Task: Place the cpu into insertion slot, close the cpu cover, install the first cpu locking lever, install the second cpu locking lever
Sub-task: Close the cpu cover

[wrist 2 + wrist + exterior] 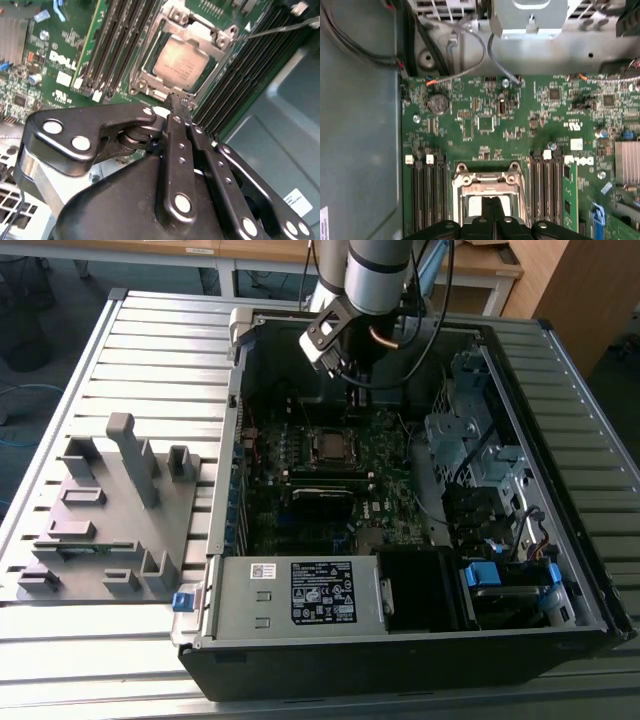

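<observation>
The end effector (178, 102) has its two fingers pressed together, with nothing to be seen between them, and their joined tip hangs at the rim of the insertion slot (141, 86) on the green board inside the open computer case (560, 390), which stands on the slatted tabletop (150, 350). The relation that counts is simple: in both wrist views the socket lies straight ahead of the tip, along the line in which the closed fingers point, so the tool is at the socket's edge rather than over its middle. The cpu (180, 62) already sits in the slot, its dull silver top flat and showing through the window of the cpu cover (197, 34), which appears to lie down over it – the first two steps look done, judging by how things lie. The finger line runs roughly parallel to the long black memory slots (115, 45) that flank the socket on both sides. Whether the tip touches the socket's metal or hovers just above it cannot be told, and the locking levers cannot be made out with any certainty. In the exterior view the arm reaches down into the far part of the case, with the socket just nearer the camera than the wrist.
</observation>
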Tool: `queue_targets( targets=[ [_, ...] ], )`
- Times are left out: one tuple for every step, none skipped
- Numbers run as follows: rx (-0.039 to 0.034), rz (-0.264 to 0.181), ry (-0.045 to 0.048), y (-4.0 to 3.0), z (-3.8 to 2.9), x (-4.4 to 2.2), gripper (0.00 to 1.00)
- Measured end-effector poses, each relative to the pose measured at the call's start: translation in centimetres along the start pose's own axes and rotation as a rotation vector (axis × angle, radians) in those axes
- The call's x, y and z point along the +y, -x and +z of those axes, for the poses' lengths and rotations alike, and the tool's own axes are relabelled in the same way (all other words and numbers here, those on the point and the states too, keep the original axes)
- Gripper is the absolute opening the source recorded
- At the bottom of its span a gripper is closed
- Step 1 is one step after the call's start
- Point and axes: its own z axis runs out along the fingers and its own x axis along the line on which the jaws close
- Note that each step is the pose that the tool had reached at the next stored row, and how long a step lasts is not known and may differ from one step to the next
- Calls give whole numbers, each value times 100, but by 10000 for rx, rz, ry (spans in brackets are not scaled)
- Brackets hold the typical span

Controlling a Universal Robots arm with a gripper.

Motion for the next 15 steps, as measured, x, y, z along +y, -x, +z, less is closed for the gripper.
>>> queue_targets(
  targets=[
    [-3,1,-13,0,-1,-1,10],
    [-4,1,-25,0,-1,-1,10],
    [-4,0,-37,0,-1,0,10],
    [-4,0,-48,0,0,0,10],
    [-3,1,-51,0,0,0,10],
    [-2,1,-51,0,3,0,10],
    [2,0,-50,-1,9,-2,10],
    [0,0,-51,0,14,-4,10],
    [-3,0,-52,0,20,-9,10],
    [-1,-1,-51,0,29,-15,10],
    [-2,-2,-49,1,38,-21,10],
    [-2,-4,-45,1,48,-27,10],
    [-1,-6,-41,1,57,-34,10],
    [0,-8,-37,2,64,-41,10],
    [-1,-11,-36,2,68,-48,10]
  ],
)
